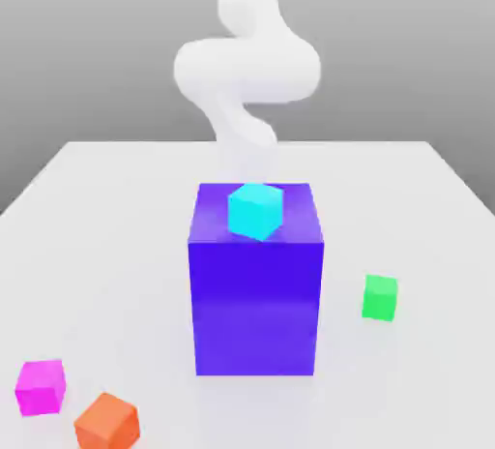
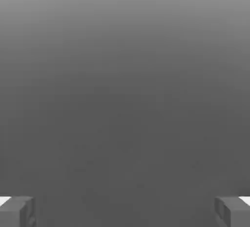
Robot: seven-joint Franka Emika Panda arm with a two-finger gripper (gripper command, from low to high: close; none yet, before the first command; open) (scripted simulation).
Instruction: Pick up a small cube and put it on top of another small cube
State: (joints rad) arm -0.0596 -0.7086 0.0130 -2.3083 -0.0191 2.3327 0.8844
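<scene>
1. Exterior view: a smooth, matte white table (image 1: 116, 244) carries a tall, glossy blue-purple block (image 1: 256, 307) at its centre, square-edged and faintly mirrored in the surface below it.
2. A small plain cyan cube (image 1: 255, 211) sits on the block's top face, turned so one corner faces the camera.
3. From the block, the small bright green cube (image 1: 380, 297) stands at about three o'clock, well apart from it. The small magenta cube (image 1: 41, 386) lies at about eight o'clock near the table's front corner, with a small orange cube (image 1: 107, 423) just beside it at about seven o'clock. All are flat-coloured and sharp-edged.
4. The rounded, soft white robot arm (image 1: 247, 70) curls above and behind the block.
5. Hand view: the gripper (image 2: 125, 211) shows two grey, blocky fingertips (image 2: 17, 211) spread wide apart with nothing between them, over a plain grey background.
</scene>
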